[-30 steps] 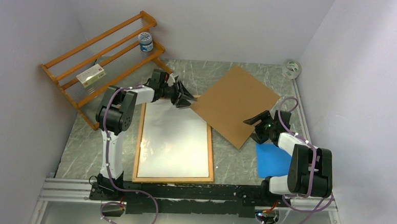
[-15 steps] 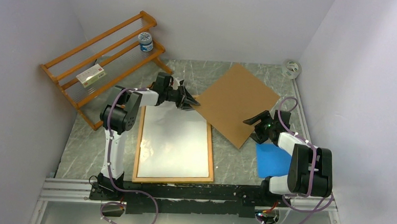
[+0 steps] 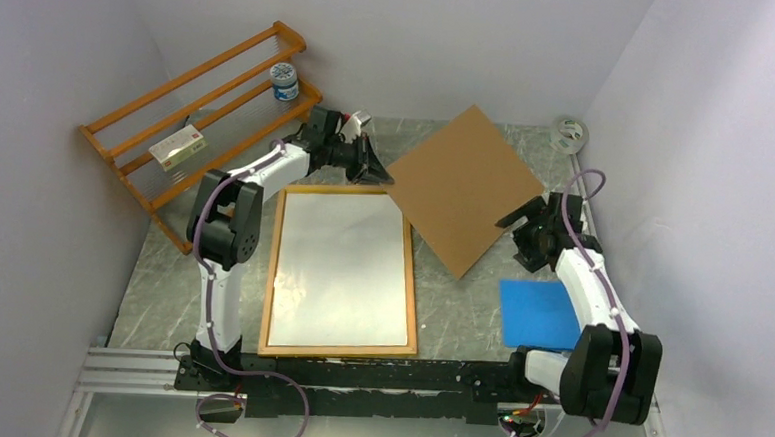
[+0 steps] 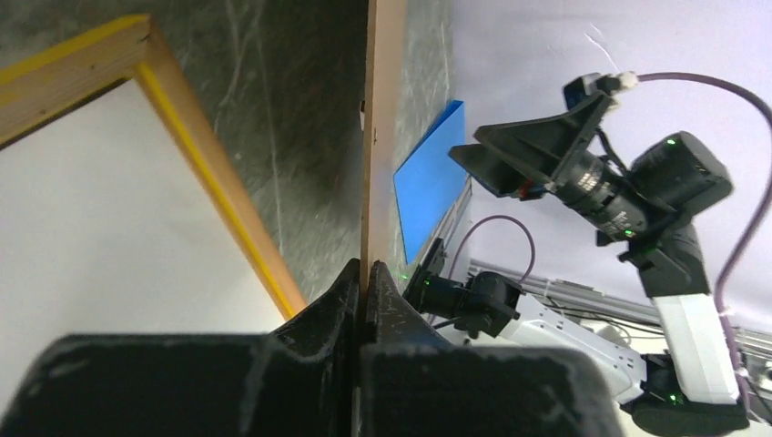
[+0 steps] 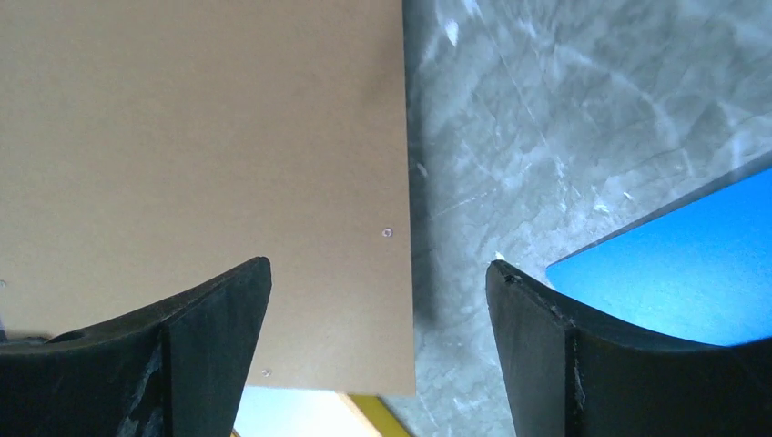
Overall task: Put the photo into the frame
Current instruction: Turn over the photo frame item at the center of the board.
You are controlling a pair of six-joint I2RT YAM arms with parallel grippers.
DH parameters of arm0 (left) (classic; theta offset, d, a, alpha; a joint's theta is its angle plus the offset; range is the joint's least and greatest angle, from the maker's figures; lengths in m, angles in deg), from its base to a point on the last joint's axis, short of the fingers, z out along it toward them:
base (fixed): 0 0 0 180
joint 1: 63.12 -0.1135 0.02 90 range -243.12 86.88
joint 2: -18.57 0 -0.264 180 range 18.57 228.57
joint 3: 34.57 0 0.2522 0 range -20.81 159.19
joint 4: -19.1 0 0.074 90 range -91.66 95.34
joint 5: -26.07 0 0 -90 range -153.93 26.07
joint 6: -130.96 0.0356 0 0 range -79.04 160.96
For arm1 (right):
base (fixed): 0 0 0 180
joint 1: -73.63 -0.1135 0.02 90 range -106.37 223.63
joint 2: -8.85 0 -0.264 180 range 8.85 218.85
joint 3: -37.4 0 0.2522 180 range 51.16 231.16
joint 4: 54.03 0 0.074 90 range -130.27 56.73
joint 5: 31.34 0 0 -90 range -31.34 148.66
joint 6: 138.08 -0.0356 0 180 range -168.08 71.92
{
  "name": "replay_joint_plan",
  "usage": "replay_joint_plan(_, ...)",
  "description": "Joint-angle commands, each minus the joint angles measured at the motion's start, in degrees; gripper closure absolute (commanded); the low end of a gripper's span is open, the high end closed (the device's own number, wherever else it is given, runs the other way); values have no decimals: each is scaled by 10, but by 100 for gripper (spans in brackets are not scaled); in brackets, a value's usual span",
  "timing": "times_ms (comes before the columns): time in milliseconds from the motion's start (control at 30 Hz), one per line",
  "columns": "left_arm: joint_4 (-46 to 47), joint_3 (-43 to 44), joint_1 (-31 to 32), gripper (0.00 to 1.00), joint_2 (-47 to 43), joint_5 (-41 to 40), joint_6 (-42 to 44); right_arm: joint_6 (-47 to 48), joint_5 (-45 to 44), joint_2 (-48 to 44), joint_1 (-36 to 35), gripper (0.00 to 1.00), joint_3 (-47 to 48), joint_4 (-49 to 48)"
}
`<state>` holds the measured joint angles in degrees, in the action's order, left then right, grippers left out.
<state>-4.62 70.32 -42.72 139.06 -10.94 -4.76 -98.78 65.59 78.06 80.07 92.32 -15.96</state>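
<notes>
**Top external view: photo lies in the frame, backing board in the left claw**

The thin rectangular wooden frame (image 3: 271, 273) lies plain wood side up on the grey marbled table (image 3: 459, 302), near the left arm. Inside it the large paper photo (image 3: 341, 271) lies flat, its plain white back showing. So the print looks seated, and the step in hand is, I judge, closing it up with the flat brown backing board (image 3: 465, 188).

The left claw (image 3: 374, 165) is pressed together on that board's left corner, just past the frame's far right corner. The left wrist view shows the fingers (image 4: 346, 300) pinching the thin edge. The right claw (image 3: 525, 236) hangs spread and empty over the board's near right edge, beside the smaller blue sheet (image 3: 539, 312).

The next move likely calls for turning the board square to the frame and lowering it over the photo without dragging the print.
</notes>
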Motion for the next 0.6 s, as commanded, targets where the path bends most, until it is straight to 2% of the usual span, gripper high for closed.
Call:
replay_joint_plan(0,-85,70,14,97,-61,-51,108,20,-66,-46,0,9,77,95)
replay_joint_plan(300,-145,174,78,98,-92,-118,234,13,3,-13,-1,11,275,189)
replay_joint_plan(567,-175,230,186,97,-115,-228,422,-28,14,13,-1,10,408,239)
